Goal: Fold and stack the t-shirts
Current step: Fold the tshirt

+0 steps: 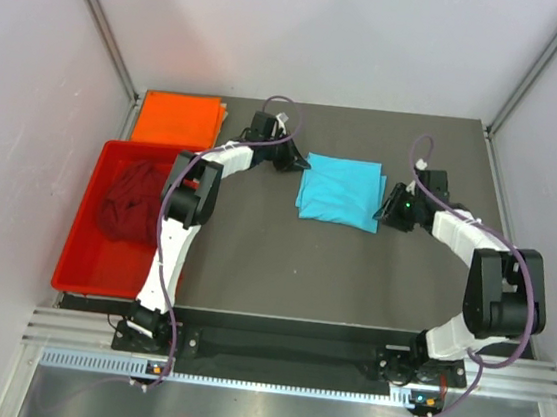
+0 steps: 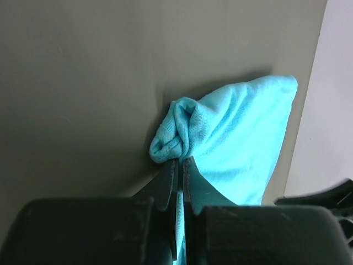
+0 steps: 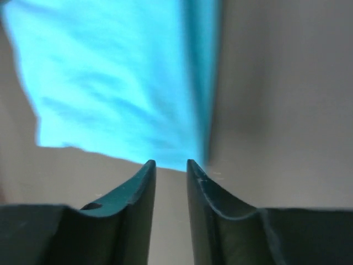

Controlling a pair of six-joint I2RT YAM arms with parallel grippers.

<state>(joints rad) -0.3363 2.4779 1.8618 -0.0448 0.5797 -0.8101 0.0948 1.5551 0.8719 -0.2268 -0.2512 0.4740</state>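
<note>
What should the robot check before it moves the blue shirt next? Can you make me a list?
1. Left end effector pinches the blue shirt's corner: ok.
2. Right end effector grips it too: not ok; jaws apart and empty, by the shirt's edge.
3. Blue shirt folded: ok, though the pinched corner is bunched.
4. Orange shirt folded flat at the back: ok.
5. Maroon shirt folded: not ok, crumpled in the red tray.

the right gripper (image 3: 171, 165) shows two dark fingers (image 3: 138, 204) standing a narrow gap apart, with nothing between them. just beyond their tips lies the turquoise t-shirt (image 3: 121, 83), blurred, with a darker folded edge down its right side. the grey table (image 3: 281, 110) fills the right.
</note>
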